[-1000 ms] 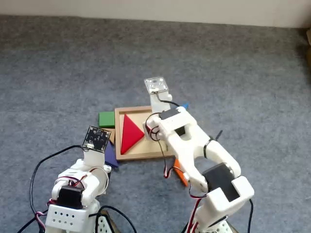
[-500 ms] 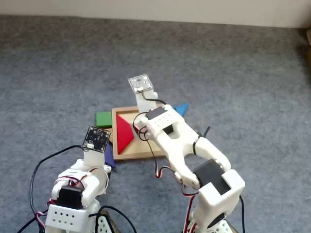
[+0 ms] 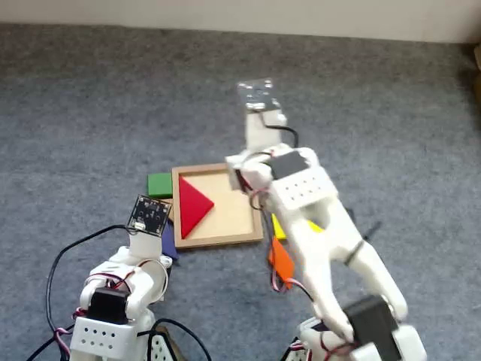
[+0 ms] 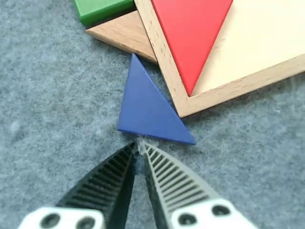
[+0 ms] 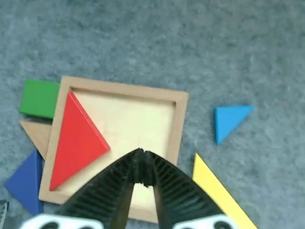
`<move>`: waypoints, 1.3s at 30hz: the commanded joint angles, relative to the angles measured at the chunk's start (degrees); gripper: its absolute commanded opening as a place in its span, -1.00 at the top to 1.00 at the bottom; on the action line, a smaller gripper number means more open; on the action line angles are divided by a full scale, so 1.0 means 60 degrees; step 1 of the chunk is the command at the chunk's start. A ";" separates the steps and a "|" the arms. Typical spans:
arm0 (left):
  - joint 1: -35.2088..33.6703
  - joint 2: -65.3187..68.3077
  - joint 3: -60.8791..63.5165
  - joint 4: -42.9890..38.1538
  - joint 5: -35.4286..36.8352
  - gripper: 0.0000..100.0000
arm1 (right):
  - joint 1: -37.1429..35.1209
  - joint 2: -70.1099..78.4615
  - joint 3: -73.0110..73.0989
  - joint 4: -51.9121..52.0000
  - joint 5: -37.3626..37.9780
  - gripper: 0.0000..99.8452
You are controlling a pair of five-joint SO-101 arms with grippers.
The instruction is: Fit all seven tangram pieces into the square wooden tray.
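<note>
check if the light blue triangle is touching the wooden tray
Apart: the right wrist view shows grey carpet between the light blue triangle and the wooden tray.

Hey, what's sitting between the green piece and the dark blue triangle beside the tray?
A plain wood-coloured triangle lies between them, against the tray, clearest in the left wrist view.

Standing here, I can't make out any writing, number, label or sign to read.
</note>
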 commanded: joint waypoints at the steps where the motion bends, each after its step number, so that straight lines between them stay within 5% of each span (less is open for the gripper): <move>1: -0.0051 -0.0403 0.0183 0.0044 -0.0059 0.98 | 0.0183 -0.1077 0.0813 0.0755 0.1231 0.98; 5: -0.0051 -0.0403 0.0183 0.0044 -0.0059 0.98 | 0.0711 -0.1297 0.1736 0.0886 0.1670 0.93; 12: -0.0051 -0.0403 0.0183 0.0044 -0.0059 0.98 | 0.1267 -0.1297 0.2454 0.0945 0.1802 0.45; 16: -0.0051 -0.0403 0.0183 0.0044 -0.0059 0.98 | 0.1048 -0.1282 0.2747 0.0886 0.2886 0.44; 32: -0.0051 -0.0403 0.0183 0.0044 -0.0059 0.98 | 0.1033 0.1575 0.2073 0.0505 0.3048 0.44; 39: -0.0051 -0.0403 0.0183 0.0044 -0.0059 0.98 | 0.1062 0.2117 0.1927 0.0476 0.4278 0.44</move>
